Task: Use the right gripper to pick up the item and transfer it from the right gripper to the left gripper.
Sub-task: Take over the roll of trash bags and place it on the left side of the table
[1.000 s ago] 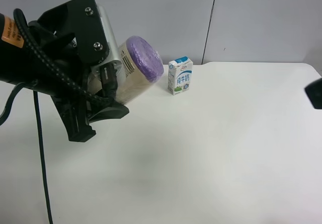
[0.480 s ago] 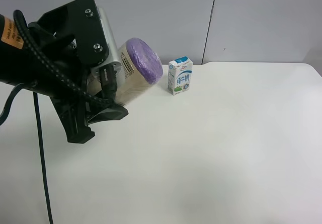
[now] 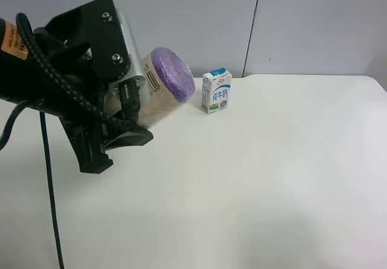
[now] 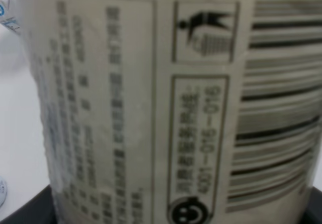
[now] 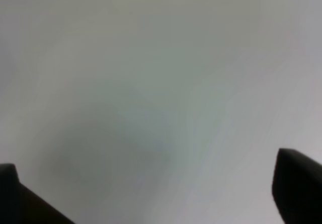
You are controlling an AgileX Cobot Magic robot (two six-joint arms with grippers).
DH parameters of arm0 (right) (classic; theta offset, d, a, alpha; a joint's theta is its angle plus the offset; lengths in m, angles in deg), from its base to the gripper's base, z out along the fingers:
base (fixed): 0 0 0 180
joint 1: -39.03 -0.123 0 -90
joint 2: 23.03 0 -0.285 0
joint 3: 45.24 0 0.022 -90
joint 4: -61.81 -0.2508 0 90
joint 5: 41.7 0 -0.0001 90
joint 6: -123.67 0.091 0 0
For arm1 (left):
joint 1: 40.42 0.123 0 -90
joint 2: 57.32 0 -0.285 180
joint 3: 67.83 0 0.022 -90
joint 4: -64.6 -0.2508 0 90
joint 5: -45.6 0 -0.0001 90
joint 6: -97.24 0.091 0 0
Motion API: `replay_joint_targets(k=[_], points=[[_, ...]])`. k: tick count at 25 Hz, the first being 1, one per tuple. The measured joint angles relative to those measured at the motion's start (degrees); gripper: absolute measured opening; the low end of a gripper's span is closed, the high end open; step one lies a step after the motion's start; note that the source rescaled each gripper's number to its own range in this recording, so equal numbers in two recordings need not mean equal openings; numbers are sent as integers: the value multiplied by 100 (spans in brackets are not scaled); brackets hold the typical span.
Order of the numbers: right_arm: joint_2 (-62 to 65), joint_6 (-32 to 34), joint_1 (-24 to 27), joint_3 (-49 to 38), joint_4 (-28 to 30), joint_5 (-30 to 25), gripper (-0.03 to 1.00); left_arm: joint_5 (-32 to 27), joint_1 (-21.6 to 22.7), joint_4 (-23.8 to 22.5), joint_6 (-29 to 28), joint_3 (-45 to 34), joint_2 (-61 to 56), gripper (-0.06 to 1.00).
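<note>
One handoff looks basically done: the stubby cream-beige roll with purple ends [image 3: 170, 78] sits clamped in the left gripper [image 3: 121, 121], the black one with a silver block and trailing cable, held up off the white table [image 3: 272, 178]. The right gripper [image 5: 153, 191] has its black jaws spread wide and holds nothing. Worry here is that the roll is tilted and sticks out past the jaws. A weak pinch on that round wrapper could let it slide out towards the small blue-white milk carton [image 3: 216, 91].

Left gripper [image 3: 125, 83] hides half the item [image 3: 172, 75]; print [image 4: 80, 113] blurred.
</note>
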Motion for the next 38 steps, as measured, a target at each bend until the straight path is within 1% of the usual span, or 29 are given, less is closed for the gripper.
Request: replay_joint_targets(k=[3,6,19,21,24,29,36,38], points=[[0,0,0,-81,-61,326,100,-7,0,-4,0,0,0,1],[0,0,0,-206,-136,522,100,-7,0,-4,0,0,0,1],[0,0,0,-223,-136,600,100,-46,0,-4,0,0,0,1],[0,0,67,-223,-136,600,100,-40,0,-4,0,0,0,1],[0,0,495,-223,-136,604,100,74,0,-4,0,0,0,1],[0,0,1690,-223,-136,604,100,146,0,-4,0,0,0,1],[0,0,2817,-223,-136,604,100,146,0,34,0,0,0,1],[0,0,2999,-223,-136,604,100,134,0,60,0,0,0,1]])
